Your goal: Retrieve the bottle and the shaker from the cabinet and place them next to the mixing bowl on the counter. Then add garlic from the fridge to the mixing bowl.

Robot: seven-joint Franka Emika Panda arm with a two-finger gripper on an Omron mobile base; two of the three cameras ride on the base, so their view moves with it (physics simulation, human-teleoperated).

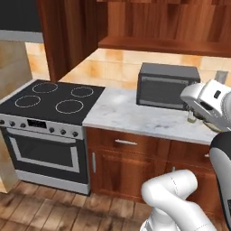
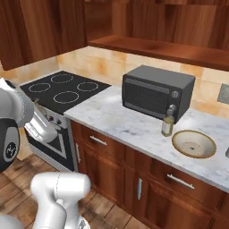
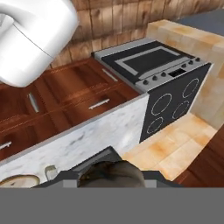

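The bottle (image 2: 168, 120) stands upright on the marble tabletop (image 2: 129, 125), just in front of the microwave (image 2: 156, 91) at its right corner, and the mixing bowl (image 2: 194, 143) sits just beside it to the right — near, but apart. The cabinet (image 2: 170, 50) with its long shelf board hangs above them. To the left of the tabletop is the black stove (image 2: 62, 91) with its four rings. From the hand camera the scene appears rolled over: the stove (image 3: 168, 94), the wooden drawers (image 3: 83, 94), the white tabletop edge, and the bowl rim (image 3: 19, 180) low at left. A rounded grey-brown thing (image 3: 111, 173) sits at the bottom — I cannot tell what it is, nor whether the fingers are wide or narrow.
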